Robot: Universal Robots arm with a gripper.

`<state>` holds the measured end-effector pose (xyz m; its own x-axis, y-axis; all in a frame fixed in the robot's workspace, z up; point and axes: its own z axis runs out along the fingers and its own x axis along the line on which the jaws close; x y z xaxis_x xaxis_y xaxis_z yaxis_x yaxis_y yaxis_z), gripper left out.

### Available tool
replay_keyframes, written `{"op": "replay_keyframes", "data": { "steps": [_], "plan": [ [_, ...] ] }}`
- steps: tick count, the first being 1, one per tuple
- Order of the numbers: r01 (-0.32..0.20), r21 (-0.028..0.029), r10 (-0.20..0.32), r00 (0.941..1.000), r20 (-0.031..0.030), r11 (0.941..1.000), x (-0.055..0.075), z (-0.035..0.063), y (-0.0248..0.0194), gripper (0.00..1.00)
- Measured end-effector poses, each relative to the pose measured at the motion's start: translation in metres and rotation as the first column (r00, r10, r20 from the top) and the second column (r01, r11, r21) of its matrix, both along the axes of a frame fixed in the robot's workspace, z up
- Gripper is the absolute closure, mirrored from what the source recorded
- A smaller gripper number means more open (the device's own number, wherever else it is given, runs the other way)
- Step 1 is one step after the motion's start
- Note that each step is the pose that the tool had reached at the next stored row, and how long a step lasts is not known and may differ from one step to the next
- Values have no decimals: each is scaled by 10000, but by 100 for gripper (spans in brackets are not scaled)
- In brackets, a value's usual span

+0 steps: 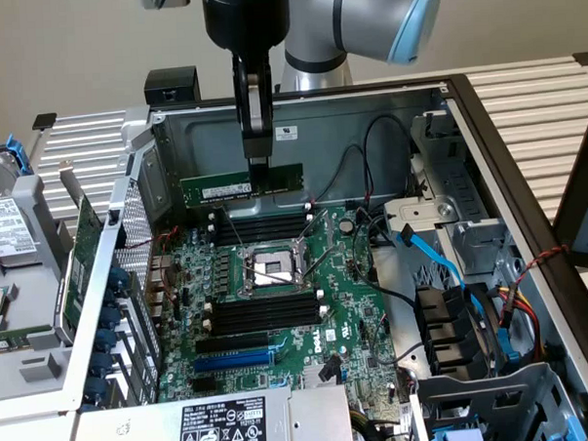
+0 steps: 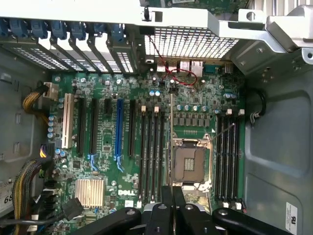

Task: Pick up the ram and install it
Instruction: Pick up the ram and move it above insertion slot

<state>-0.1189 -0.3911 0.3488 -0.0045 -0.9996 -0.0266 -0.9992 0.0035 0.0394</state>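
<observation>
A: Pincer (image 1: 259, 166) state?
B: Pressed together, pinching the ram (image 1: 224, 188) by its upper edge, about midway along.
A: And the ram's place?
B: Hanging level right under the pincer, white label facing outward, lifted clear of the motherboard (image 1: 347, 306).
A: Below the pincer?
B: Black memory slots (image 1: 260, 225) beneath, the open CPU socket (image 1: 269, 270) just beside them, all inside the opened computer case (image 1: 367, 105).
A: From the wrist?
B: Ram (image 2: 171, 142) seen edge-on as a thin strip reaching out from the pincer (image 2: 172, 195), over the board between a slot bank and the socket.
</observation>
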Motion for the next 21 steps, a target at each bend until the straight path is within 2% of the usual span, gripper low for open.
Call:
{"op": "replay_keyframes", "data": {
  "steps": [7,9,10,15,16,21],
  "plan": [
    [-1,-18,1,10000,0,10000,0,-93,-12,87],
    [-1,-60,1,10000,0,10000,-1,-99,-14,87],
    [0,-105,0,10000,-1,9999,-1,-105,-14,87],
    [1,-426,-1,10000,1,9991,-1,-136,-14,87],
    [0,-456,0,10000,1,9990,-1,-150,-14,87],
    [19,-461,-19,10000,0,9989,0,-233,-23,87]
  ]
}}
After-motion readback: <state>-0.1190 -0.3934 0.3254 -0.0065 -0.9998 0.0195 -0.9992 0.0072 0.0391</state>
